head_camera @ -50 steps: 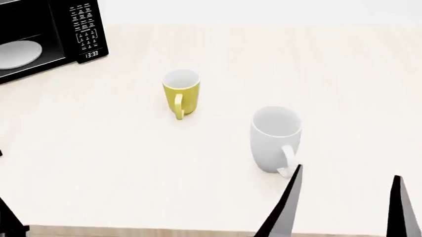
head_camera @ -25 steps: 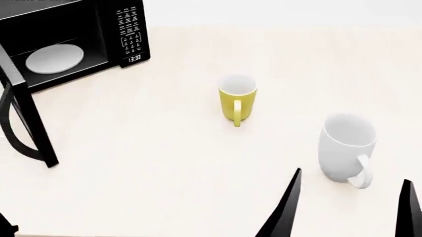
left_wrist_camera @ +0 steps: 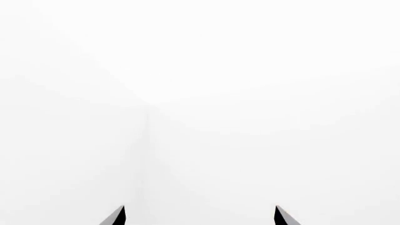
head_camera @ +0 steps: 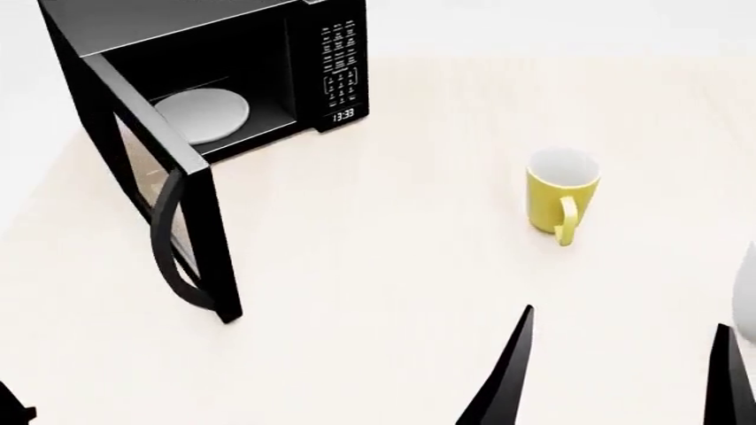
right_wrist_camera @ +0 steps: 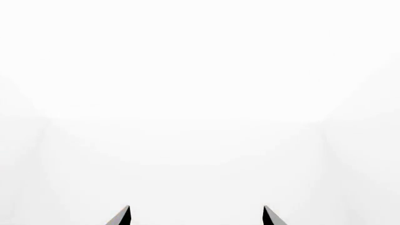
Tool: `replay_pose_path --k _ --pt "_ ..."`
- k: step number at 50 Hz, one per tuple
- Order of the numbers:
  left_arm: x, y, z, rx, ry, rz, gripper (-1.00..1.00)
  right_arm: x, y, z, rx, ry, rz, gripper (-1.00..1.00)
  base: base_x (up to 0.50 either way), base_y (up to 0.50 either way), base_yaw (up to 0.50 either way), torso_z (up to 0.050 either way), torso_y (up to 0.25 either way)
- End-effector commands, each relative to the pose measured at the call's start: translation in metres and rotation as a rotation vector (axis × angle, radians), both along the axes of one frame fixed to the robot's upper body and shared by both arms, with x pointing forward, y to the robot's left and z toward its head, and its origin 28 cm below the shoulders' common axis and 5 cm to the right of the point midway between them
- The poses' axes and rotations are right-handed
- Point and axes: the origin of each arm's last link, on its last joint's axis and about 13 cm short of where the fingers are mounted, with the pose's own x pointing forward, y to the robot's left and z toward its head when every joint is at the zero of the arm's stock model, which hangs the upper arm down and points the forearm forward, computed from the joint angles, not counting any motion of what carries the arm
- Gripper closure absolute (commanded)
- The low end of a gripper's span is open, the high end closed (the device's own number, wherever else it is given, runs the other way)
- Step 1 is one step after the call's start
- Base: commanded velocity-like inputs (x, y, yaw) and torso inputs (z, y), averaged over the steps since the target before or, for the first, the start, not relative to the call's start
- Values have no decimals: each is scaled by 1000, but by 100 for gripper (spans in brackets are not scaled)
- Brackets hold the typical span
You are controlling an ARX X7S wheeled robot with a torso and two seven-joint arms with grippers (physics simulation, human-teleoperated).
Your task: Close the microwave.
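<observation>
Microwave point(head_camera: 236, 80) first: it stands at the far left of the pale tabletop point(head_camera: 390, 283) in the head view, a glossy black box with its door point(head_camera: 165, 190) swung wide toward the near side. The door stands edge-on to the camera, its curved black handle point(head_camera: 169, 243) bowing out from the outer face near the free end. Inside the open cavity lies the white round turntable plate point(head_camera: 201, 113). To the right of the cavity runs the keypad point(head_camera: 339, 53) of white buttons, with the clock display point(head_camera: 343, 114) just below it.

A yellow mug point(head_camera: 560, 199) stands upright on the tabletop well to the right of the microwave, its handle turned toward the near edge. At the very right border of the head view a sliver of a white mug point(head_camera: 746, 301) shows.

The right pincer point(head_camera: 614, 376) rises from the bottom edge of the head view as two dark pointed fingers standing well apart, with nothing between them, near the tabletop's front and far from the door. In its own wrist view the right pincer point(right_wrist_camera: 195, 216) shows only two fingertips spread wide against blank white. The left pincer point(left_wrist_camera: 200, 216) looks the same in the left wrist view: tips apart, holding nothing, facing plain white.
</observation>
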Motion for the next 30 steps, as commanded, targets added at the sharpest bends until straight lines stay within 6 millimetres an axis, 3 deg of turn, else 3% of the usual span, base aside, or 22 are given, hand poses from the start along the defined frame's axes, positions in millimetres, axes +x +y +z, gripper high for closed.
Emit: replay_pose_path --k 1,19,26,30 --pt "1 2 -1 10 3 15 -100 0 -1 0 -20 -3 -14 -100 82 500 0 0 0" --pt "2 2 -4 11 12 14 -100 2 0 -2 -29 6 -12 -100 88 500 0 0 0" --pt "2 1 -4 11 17 11 -100 4 2 -3 -33 65 23 -100 2 7 0 0 0" --pt "3 1 -5 12 19 10 -100 2 3 -3 -49 56 32 -100 411 1 0 0 0"
